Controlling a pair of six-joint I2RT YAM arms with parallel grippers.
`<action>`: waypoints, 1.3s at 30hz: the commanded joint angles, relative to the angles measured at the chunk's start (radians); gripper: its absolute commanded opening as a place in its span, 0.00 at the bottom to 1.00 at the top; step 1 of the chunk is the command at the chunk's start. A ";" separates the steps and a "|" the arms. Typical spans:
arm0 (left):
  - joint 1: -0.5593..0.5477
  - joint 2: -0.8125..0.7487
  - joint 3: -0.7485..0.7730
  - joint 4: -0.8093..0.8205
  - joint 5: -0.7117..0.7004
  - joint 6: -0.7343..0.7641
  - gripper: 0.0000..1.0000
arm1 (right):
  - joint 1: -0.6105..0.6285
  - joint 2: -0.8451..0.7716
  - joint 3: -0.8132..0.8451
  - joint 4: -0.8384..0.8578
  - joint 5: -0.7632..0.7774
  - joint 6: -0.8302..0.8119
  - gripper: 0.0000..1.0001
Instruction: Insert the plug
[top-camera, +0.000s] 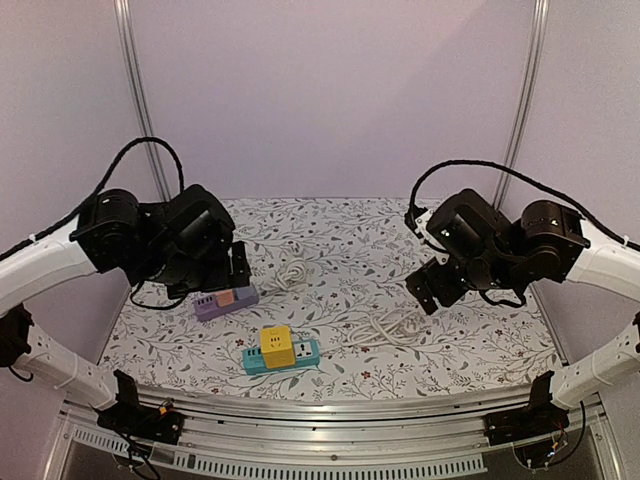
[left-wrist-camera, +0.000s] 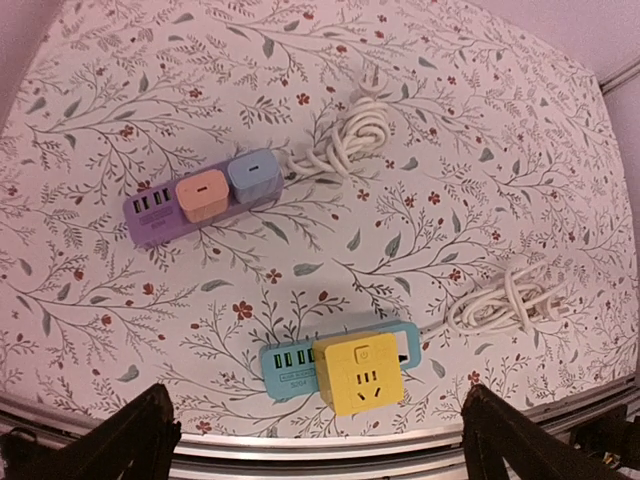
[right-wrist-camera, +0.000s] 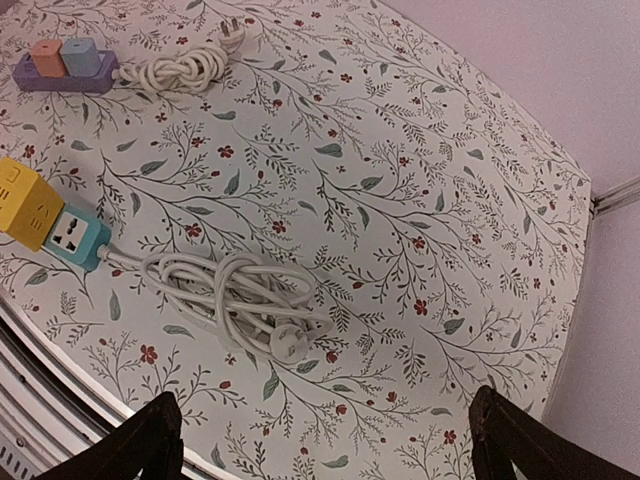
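Note:
A teal power strip (top-camera: 304, 351) lies near the front of the table with a yellow cube adapter (top-camera: 277, 345) plugged into it; both also show in the left wrist view, strip (left-wrist-camera: 285, 364) and cube (left-wrist-camera: 360, 374). Its white cord is bundled (right-wrist-camera: 222, 290) with the white plug (right-wrist-camera: 288, 341) at the bundle's right end. A purple power strip (top-camera: 216, 306) holds an orange adapter (left-wrist-camera: 203, 196) and a blue adapter (left-wrist-camera: 252, 177). My left gripper (left-wrist-camera: 318, 440) is open, high above the teal strip. My right gripper (right-wrist-camera: 325, 440) is open, high above the cord bundle.
The purple strip's own white cord (left-wrist-camera: 345, 140) is coiled behind it, its plug (right-wrist-camera: 232, 30) toward the back. A metal rail (top-camera: 330, 405) runs along the table's front edge. Grey walls and two upright posts enclose the back and sides.

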 joint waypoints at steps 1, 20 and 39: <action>0.060 -0.096 0.088 -0.147 -0.132 0.120 0.99 | 0.001 0.005 0.121 -0.019 0.076 -0.031 0.99; 0.514 -0.318 0.176 -0.102 -0.164 0.653 0.99 | -0.567 0.015 0.346 -0.110 -0.354 0.098 0.99; 0.516 -0.414 -0.027 0.039 -0.177 0.678 1.00 | -0.567 -0.187 0.149 0.066 -0.299 0.116 0.99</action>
